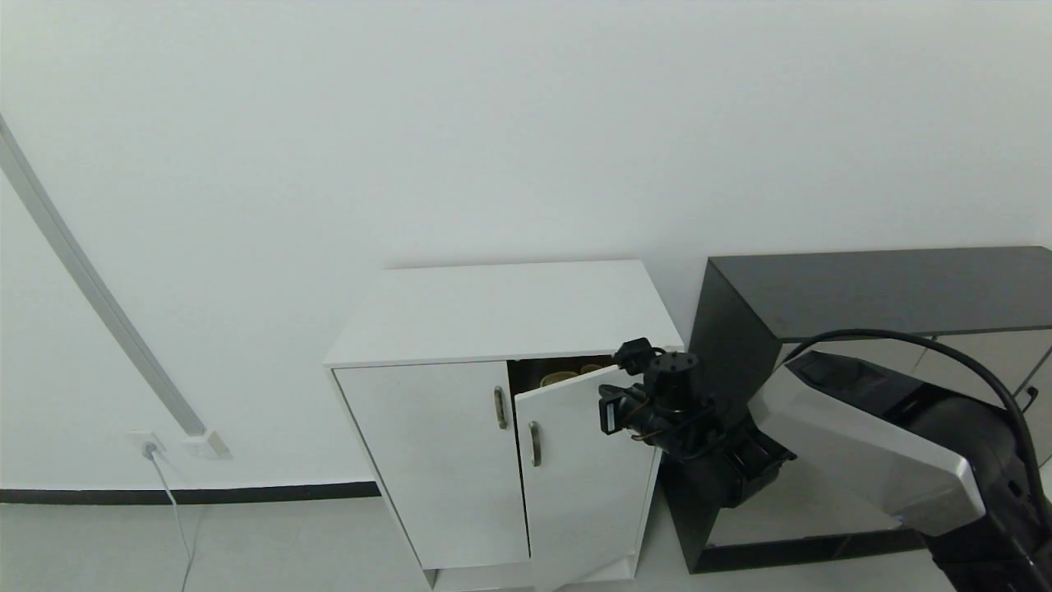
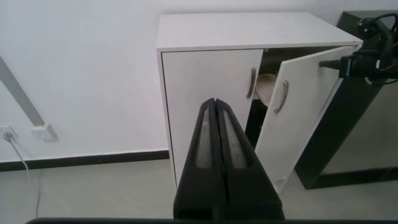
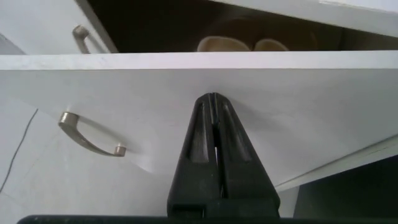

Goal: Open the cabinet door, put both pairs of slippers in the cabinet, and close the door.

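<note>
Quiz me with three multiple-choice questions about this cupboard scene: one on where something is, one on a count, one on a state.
1. Where are the slippers? A) on top of the white cabinet B) inside it C) on the floor
2. How many handles do its doors have? A) four B) one C) two
3. The right door is: A) partly open B) fully shut C) removed

Answers: 1 B, they show in the dark gap behind the door. 2 C, each door has one handle. 3 A, its edge stands out from the frame, with the shut right gripper at its outer face.
</note>
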Controlling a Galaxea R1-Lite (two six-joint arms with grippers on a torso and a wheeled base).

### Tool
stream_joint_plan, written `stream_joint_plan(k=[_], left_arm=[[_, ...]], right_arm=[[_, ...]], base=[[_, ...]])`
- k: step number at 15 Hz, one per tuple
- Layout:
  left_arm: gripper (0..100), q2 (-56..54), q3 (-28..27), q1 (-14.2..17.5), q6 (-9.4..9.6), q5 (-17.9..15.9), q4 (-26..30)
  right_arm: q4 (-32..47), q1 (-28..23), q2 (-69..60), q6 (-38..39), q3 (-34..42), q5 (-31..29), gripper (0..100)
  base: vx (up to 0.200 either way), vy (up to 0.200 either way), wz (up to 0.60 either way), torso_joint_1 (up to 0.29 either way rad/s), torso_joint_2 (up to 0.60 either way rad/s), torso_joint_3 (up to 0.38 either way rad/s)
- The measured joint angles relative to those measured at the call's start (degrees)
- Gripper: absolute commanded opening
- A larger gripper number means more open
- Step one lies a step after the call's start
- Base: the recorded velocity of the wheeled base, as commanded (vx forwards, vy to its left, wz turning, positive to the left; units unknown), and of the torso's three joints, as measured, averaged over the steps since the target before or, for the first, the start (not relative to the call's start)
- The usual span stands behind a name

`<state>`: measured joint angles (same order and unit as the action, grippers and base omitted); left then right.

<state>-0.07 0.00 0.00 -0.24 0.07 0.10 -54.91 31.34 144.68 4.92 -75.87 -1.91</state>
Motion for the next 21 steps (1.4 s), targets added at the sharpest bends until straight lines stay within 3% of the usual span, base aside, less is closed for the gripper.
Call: stream_joint_plan(k=[7,21], left_arm=[[0,0.00,0.00,0.00,0.00,0.00,0.00],[0,0.00,0.00,0.00,0.00,0.00,0.00]], right_arm=[[0.06,-1.08,4.41,-0.09,-7.19,-1.26,0],[0.50,-1.74,6.70,-0.39,-10.90,-1.26,0]], base=[[0.000,0.000,0.00,0.000,0.00,0.000],[0.000,0.000,0.00,0.000,0.00,0.000]])
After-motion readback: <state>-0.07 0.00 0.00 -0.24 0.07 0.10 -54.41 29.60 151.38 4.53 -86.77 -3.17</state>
